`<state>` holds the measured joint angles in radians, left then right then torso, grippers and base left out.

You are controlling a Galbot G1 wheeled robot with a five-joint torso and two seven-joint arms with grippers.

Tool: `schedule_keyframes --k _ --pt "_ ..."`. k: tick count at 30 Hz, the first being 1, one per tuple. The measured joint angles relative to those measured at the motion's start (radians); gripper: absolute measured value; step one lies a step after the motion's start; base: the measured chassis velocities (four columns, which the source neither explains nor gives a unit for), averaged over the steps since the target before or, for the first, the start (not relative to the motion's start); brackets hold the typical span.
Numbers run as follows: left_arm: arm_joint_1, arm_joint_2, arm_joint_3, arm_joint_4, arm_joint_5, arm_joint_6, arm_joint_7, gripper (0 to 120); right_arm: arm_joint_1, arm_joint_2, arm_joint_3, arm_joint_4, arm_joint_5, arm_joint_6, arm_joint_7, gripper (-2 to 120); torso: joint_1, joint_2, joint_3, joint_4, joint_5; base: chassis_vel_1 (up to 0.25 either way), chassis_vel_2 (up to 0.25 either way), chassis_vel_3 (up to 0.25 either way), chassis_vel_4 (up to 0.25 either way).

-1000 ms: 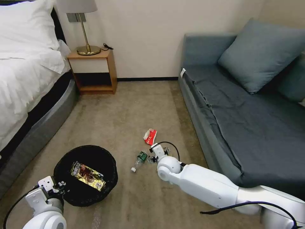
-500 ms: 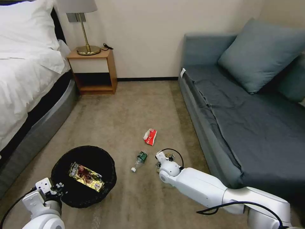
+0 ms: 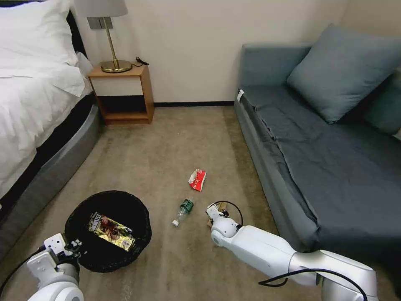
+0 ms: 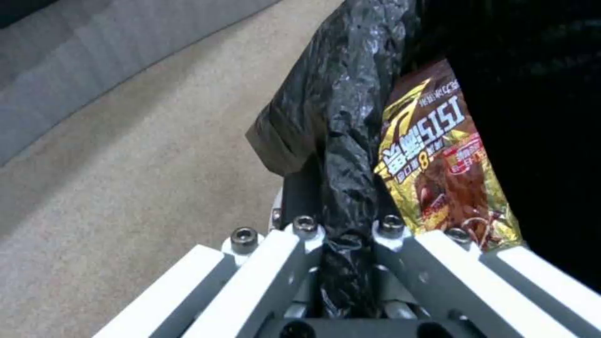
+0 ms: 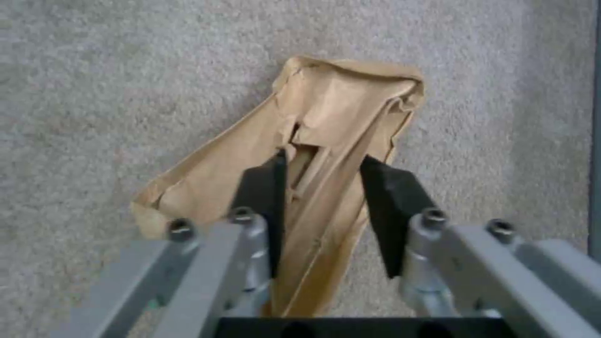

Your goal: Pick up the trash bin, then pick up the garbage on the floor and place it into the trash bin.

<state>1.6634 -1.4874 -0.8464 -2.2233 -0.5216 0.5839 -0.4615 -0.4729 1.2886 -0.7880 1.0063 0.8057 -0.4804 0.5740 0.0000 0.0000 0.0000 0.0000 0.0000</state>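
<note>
Reaching down to the carpet (image 3: 175, 138), the right gripper (image 5: 322, 185) sits over the tan paper bag (image 5: 326, 126), and in the right wrist view its two black pads (image 5: 391, 211) are parted a moderate way with a creased fold of the bag between them. The pads look close to the paper on both sides, but whether they're actually pressing it I can't tell. The bag lies flat and crumpled on the carpet, not lifted.

Using the trash bin (image 3: 107, 230) as the landmark: the left gripper (image 4: 341, 244) is at the bin's near rim, and in the left wrist view it's clamped tight on a bunched fold of the black bag liner (image 4: 341, 112). The gold-brown snack wrapper (image 3: 112, 231) lies inside the bin, on the liner.

On the bin's right, lying on its side on the carpet, is the small clear bottle (image 3: 183, 210) with the green label, white cap pointing towards the robot. A bit farther from the bin, beyond the bottle, is the red-and-white packet (image 3: 197, 179). The right gripper and paper bag are right of the bottle, so farther from the bin again, near the foot of the blue sofa (image 3: 334, 159). Past the bin's far side, well apart, stands the wooden nightstand (image 3: 123, 90) with a lamp (image 3: 109, 37), and the bed (image 3: 33, 96) runs along the bin's left.
</note>
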Motion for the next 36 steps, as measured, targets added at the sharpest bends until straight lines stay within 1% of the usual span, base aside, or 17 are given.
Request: schedule_keyframes --k 2,4,5,6,8,15,18,19,22,23,27,28,30,31,32,33,36 --pt "-0.001 0.000 0.000 0.001 0.000 0.000 0.000 2 0.000 -0.002 -0.001 0.001 -0.004 0.003 -0.001 25 0.000 0.000 0.000 0.0000 0.0000 0.000 0.000 0.000 0.000" --pt "-0.001 0.000 0.001 0.003 0.000 0.000 0.000 2 0.000 -0.009 -0.002 0.009 -0.004 0.003 -0.003 13 0.000 0.000 0.000 0.0000 0.0000 0.000 0.000 0.000 0.000" --pt "-0.002 0.000 0.001 0.004 0.000 0.000 0.000 2 0.000 -0.010 -0.002 0.010 -0.004 0.004 -0.004 10 0.000 0.000 0.000 0.0000 0.0000 0.000 0.000 0.000 0.000" --pt "-0.002 0.000 0.001 0.004 0.000 0.000 0.000 2 0.000 -0.010 -0.002 0.010 -0.004 0.004 -0.004 10 0.000 0.000 0.000 0.0000 0.0000 0.000 0.000 0.000 0.000" --pt "-0.006 0.000 0.001 0.008 0.001 -0.001 0.000 2 -0.004 -0.015 -0.003 0.010 -0.008 0.008 -0.007 0 0.000 0.000 0.000 0.0001 0.0000 0.000 0.000 0.000 0.000" --pt "-0.007 0.000 0.004 0.010 0.003 -0.001 0.000 2 -0.006 -0.035 0.000 0.037 -0.012 0.017 -0.008 0 0.000 0.000 0.000 0.0001 0.0001 0.000 0.000 0.000 0.000" --pt "-0.009 0.000 0.005 0.010 0.003 -0.001 0.000 2 0.006 -0.080 0.025 0.120 -0.004 0.020 0.003 0 0.000 0.000 0.000 0.0000 0.0001 0.000 0.000 0.000 0.000" --pt "-0.009 0.000 0.005 0.010 0.003 -0.001 0.000 2 0.006 -0.080 0.025 0.120 -0.004 0.020 0.003 0 0.000 0.000 0.000 0.0000 0.0001 0.000 0.000 0.000 0.000" --pt "-0.013 0.001 0.005 0.010 0.002 -0.001 0.000 2 0.021 -0.120 0.057 0.217 0.001 0.031 0.029 0 0.000 0.000 0.000 0.0000 0.0003 0.000 0.000 0.000 0.000" --pt "-0.013 0.001 0.005 0.010 0.002 -0.001 0.000 2 0.021 -0.120 0.057 0.217 0.001 0.031 0.029 0 0.000 0.000 0.000 0.0000 0.0003 0.000 0.000 0.000 0.000" --pt "-0.022 0.005 0.004 0.011 -0.001 0.004 -0.001 2 0.046 -0.212 0.108 0.460 0.041 0.043 0.044 0 0.000 0.000 0.000 -0.0001 0.0001 0.000 0.000 0.000 0.000" --pt "-0.022 0.005 0.004 0.011 -0.001 0.004 -0.001 2 0.046 -0.212 0.108 0.460 0.041 0.043 0.044 0 0.000 0.000 0.000 -0.0001 0.0001 0.000 0.000 0.000 0.000" --pt "-0.025 0.006 0.005 0.014 -0.002 0.005 -0.002 2 0.054 -0.246 0.123 0.643 0.099 0.043 0.057 0 0.000 0.000 0.000 -0.0002 -0.0001 0.000 0.000 0.000 0.000" --pt "-0.026 0.007 0.006 0.015 -0.002 0.005 -0.002 2 0.056 -0.249 0.125 0.711 0.123 0.039 0.068 0 0.000 0.000 0.000 -0.0001 0.0001 0.000 0.000 0.000 0.000" --pt "-0.026 0.007 0.006 0.015 -0.002 0.005 -0.002 2 0.056 -0.249 0.125 0.711 0.123 0.039 0.068 0 0.000 0.000 0.000 -0.0001 0.0001 0.000 0.000 0.000 0.000" --pt "-0.028 0.007 0.007 0.016 -0.002 0.005 -0.002 2 0.058 -0.249 0.125 0.774 0.146 0.036 0.077 0 0.000 0.000 0.000 0.0002 -0.0001 0.000 0.000 0.000 0.000" --pt "-0.031 0.007 0.011 0.016 -0.002 0.007 -0.004 2 0.071 -0.221 0.099 0.882 0.195 0.047 0.114 0 0.000 0.000 0.000 0.0000 0.0000 0.000 0.000 0.000 0.000"
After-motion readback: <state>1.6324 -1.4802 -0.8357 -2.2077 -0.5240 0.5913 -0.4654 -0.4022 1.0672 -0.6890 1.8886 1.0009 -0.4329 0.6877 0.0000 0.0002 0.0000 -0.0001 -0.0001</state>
